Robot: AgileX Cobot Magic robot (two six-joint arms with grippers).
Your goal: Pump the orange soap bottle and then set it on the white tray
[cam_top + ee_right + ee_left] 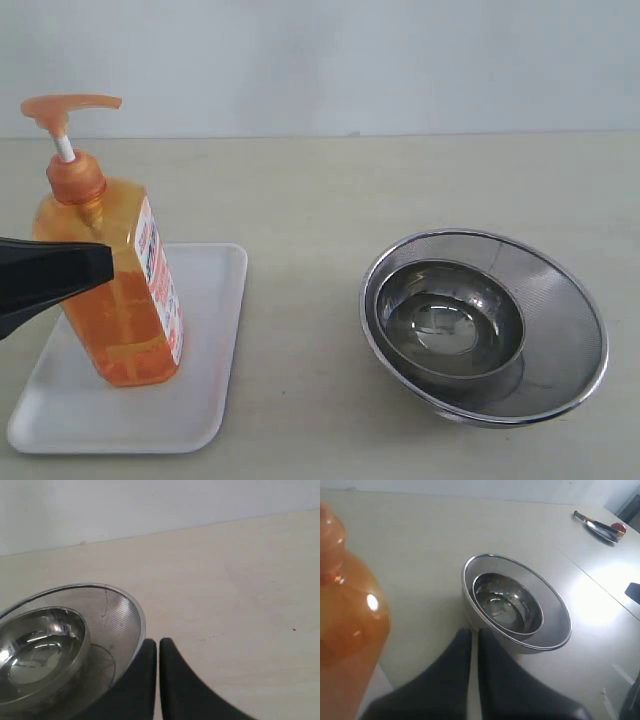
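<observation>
White tray (215, 330), lower left of the exterior frame, its near corner closest to the camera; it lies flat on the table (300, 190). The orange soap bottle (115, 310) stands on its base on the middle of the tray, label turned to the right, pump head at upper left with the white stem exposed. The left tool (475, 634) enters from the left edge at mid-height of the bottle; its black tip overlaps the bottle's body in the exterior view, and contact cannot be judged. In the left wrist view its jaws are closed together with nothing between them, the bottle just beside. Right of centre, well apart from the tray, a steel mesh bowl (565, 330) holds a smaller steel bowl (450, 320). The right tool (157, 647), seen only in its wrist view, is closed and empty beside the mesh bowl's rim.
</observation>
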